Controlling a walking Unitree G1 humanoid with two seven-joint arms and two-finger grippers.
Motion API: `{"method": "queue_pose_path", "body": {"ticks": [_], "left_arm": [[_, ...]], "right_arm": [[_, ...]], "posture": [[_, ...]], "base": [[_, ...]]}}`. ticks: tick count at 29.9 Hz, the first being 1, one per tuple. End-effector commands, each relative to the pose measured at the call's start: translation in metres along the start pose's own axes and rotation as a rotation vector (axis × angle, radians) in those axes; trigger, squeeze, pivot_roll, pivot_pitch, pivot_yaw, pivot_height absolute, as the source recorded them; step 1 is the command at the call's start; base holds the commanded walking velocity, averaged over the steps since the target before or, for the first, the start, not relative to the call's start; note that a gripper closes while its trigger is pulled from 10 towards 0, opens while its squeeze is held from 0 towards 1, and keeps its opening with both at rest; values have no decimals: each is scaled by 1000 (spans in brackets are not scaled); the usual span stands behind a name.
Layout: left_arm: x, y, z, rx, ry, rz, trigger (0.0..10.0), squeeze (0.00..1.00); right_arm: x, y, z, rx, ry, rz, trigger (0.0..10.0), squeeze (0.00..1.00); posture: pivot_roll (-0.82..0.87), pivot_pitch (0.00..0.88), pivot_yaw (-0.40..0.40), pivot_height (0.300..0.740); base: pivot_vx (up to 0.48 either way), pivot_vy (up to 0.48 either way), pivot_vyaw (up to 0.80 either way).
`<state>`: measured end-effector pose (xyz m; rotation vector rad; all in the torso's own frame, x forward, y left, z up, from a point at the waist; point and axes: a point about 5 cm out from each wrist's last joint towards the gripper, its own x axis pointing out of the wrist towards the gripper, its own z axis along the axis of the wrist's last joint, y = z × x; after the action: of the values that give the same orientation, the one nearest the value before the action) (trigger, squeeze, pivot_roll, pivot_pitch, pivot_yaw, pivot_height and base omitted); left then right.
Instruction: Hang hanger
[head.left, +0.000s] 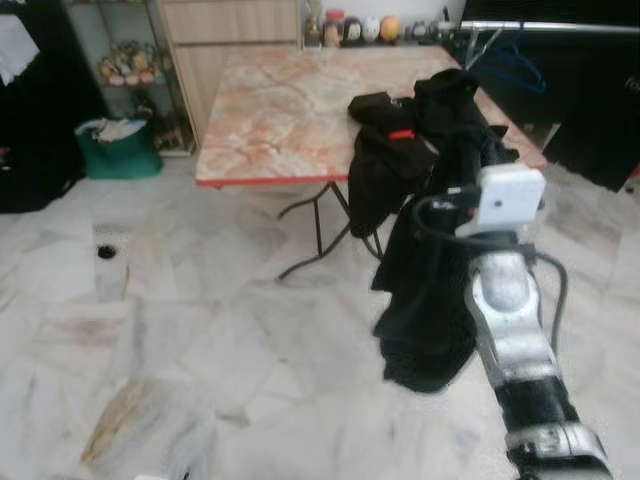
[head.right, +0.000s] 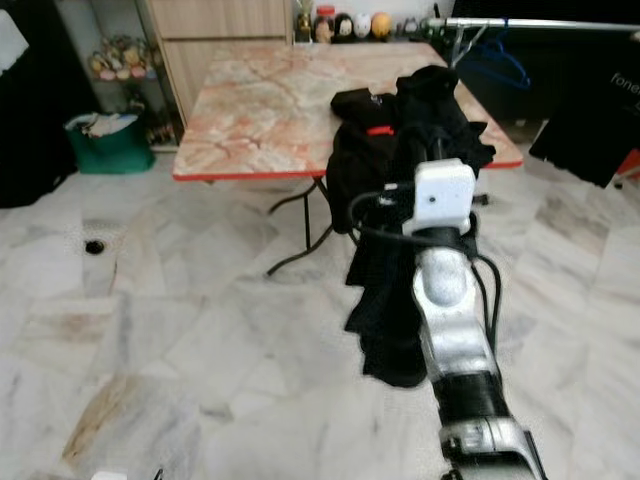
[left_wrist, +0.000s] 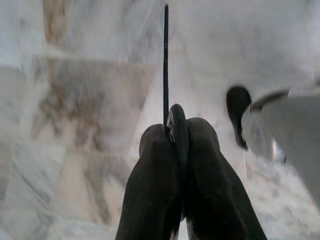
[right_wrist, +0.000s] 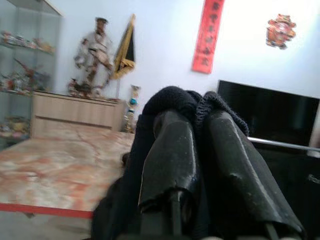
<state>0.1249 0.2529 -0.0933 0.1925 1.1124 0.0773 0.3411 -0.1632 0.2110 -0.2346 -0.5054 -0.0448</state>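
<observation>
Black garment (head.left: 430, 290), pinched in the right gripper (right_wrist: 200, 150), hangs past the table (head.left: 270, 120) edge over open floor (head.left: 200, 350).

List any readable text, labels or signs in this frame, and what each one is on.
"fone": pale letters on the dark item at the far right; the rest is cut off.
Red vertical banner on the wall: gold characters, too blurred to read.
Red wall ornament: no legible text.
Red tag on the black garment: unreadable.

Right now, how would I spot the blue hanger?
Find the marble table, then look past its far right corner to the silver rail. The blue hanger dangles from it, bare, unlike the black clothes held by the right end effector.
</observation>
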Motion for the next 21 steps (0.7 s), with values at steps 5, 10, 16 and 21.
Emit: {"method": "queue_pose_path", "body": {"ticks": [5,10,16,21], "left_arm": [[0,-4,-2,9,11,-13,10000,0],[0,-5,-2,11,12,-15,10000,0],[0,-5,-2,12,12,-16,10000,0],[0,-5,-1,20,11,-20,10000,0]], "right_arm": [[12,-5,20,-16,-75,-2,10000,0],[20,-2,27,-8,-94,5,10000,0],[24,0,31,-1,-98,12,10000,0],[33,-1,36,2,-105,5,10000,0]], "posture": [[41,0,23,740],[40,0,22,740],[39,0,22,740],[33,0,26,740]], "base": [[425,0,0],[426,0,0],[429,0,0],[430,0,0]]}}
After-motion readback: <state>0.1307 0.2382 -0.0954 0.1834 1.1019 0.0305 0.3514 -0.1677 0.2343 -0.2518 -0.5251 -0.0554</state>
